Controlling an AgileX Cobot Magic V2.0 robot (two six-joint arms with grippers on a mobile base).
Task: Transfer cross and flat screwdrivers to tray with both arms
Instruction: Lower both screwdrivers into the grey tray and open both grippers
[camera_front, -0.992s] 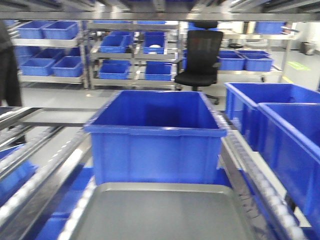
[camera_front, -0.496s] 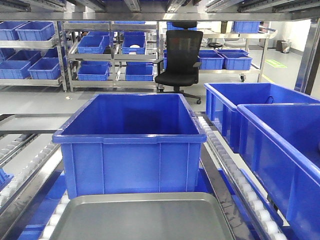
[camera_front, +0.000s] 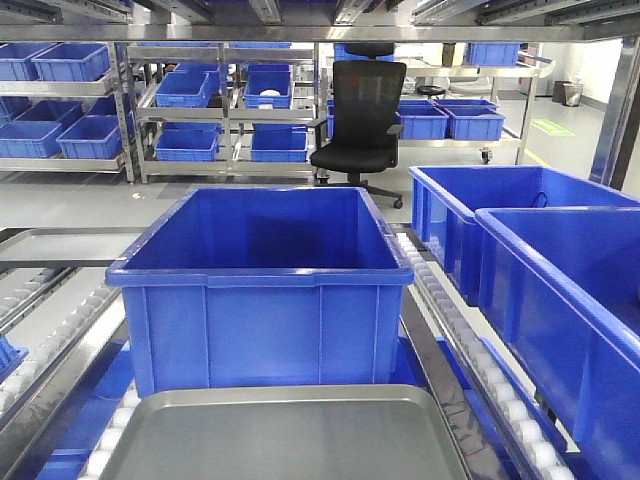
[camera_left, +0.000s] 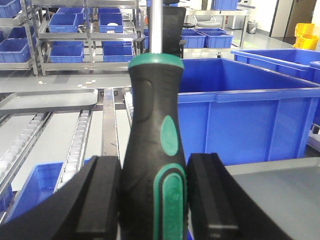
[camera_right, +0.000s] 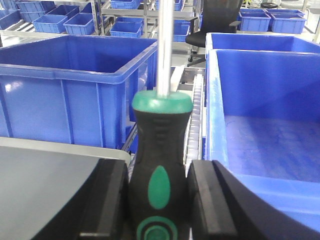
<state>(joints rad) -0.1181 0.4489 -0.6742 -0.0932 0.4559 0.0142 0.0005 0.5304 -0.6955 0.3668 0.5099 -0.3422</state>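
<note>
Neither arm shows in the front view, where the grey metal tray (camera_front: 280, 440) lies at the bottom edge in front of a deep blue bin (camera_front: 262, 280). In the left wrist view my left gripper (camera_left: 155, 172) is shut on the black-and-green handle of a screwdriver (camera_left: 152, 115), whose silver shaft points up out of frame. The tray (camera_left: 280, 190) lies to its right. In the right wrist view my right gripper (camera_right: 159, 175) is shut on a second screwdriver (camera_right: 161, 135), and the tray (camera_right: 50, 180) lies to its left. Both tips are out of view, so cross and flat cannot be told apart.
Two more deep blue bins (camera_front: 560, 280) stand on the right lane beyond a roller rail (camera_front: 450, 320). Another flat grey tray (camera_front: 60, 245) sits on the left lane. A black office chair (camera_front: 362, 110) and shelves of blue bins (camera_front: 60, 100) fill the background.
The front view was blurred and shifted a second ago, with the blue bin further right in frame. It has been steady since half a second ago.
</note>
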